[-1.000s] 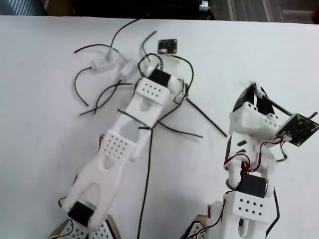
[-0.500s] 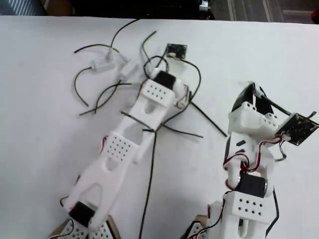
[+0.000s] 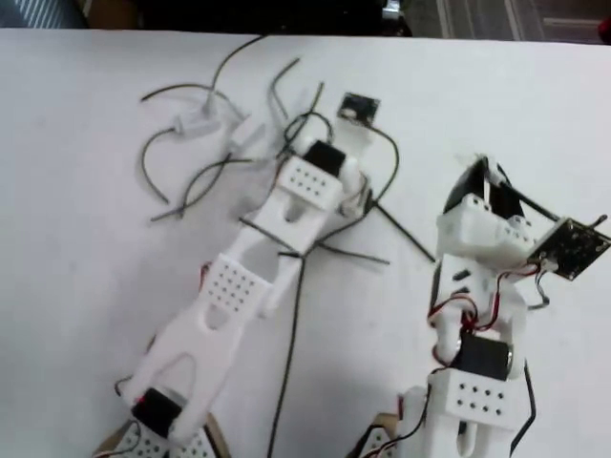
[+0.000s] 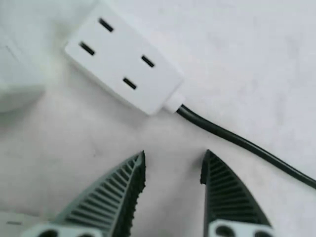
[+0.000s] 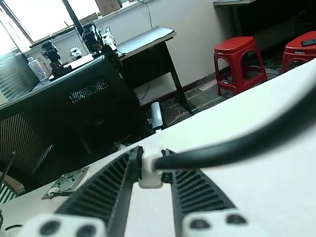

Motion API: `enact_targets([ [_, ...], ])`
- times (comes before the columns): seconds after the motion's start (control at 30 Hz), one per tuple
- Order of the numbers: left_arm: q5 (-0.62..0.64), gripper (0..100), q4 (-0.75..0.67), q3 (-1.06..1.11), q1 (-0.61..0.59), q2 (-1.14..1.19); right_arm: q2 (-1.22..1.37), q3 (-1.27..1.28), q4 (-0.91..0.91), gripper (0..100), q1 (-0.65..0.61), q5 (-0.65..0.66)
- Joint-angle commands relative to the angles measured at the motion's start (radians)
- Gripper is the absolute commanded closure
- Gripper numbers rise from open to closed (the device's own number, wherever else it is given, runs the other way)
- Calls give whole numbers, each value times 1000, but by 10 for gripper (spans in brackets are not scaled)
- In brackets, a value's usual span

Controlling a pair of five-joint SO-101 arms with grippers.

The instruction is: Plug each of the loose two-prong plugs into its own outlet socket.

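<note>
A white outlet block with two pairs of slots lies flat on the table, a black cord leaving one end. My left gripper hovers just short of it, open and holding nothing. In the high view the left arm stretches to the table's middle over tangled black cords. My right gripper is shut on a small white plug whose thick black cord runs off to one side. In the high view the right gripper stands at the right of the table.
Two white connector pieces with thin black cords lie at the back left of the white table. Loose cords spread around the left arm's wrist. A long cord runs to the front edge. Red stools stand beyond the table.
The left arm has swung its wrist to the right over the cords. The right arm has kept still with the plug in its gripper.
</note>
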Motion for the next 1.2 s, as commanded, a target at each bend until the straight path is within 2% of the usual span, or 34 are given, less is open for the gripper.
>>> enact_targets([
  [0.0, -11, 878, 46, -32, -10, -27, -15, -18, -16, 981, -4, 2],
  [0.13, -86, 935, 112, -37, -10, -28, -15, -18, -16, 981, -4, 2],
  [0.3, -157, 923, 255, -176, -10, -27, -15, -18, -16, 981, -4, 2],
  [0.6, -160, 952, 259, -219, -31, -28, -15, -18, -16, 981, -4, 3],
  [0.73, -247, 976, 259, -221, -18, -30, -15, -18, -16, 981, -4, 3],
  [0.83, -252, 976, 259, -273, -16, -30, -15, -18, -16, 981, -4, 3],
  [0.9, -226, 976, 255, -310, -19, -30, -15, -18, -16, 981, -4, 3],
  [1.07, 52, 976, 130, -290, -21, -15, -15, -18, -16, 981, -4, 3],
  [1.17, 138, 941, 66, -281, -38, -1, -15, -18, -16, 981, -4, 3],
])
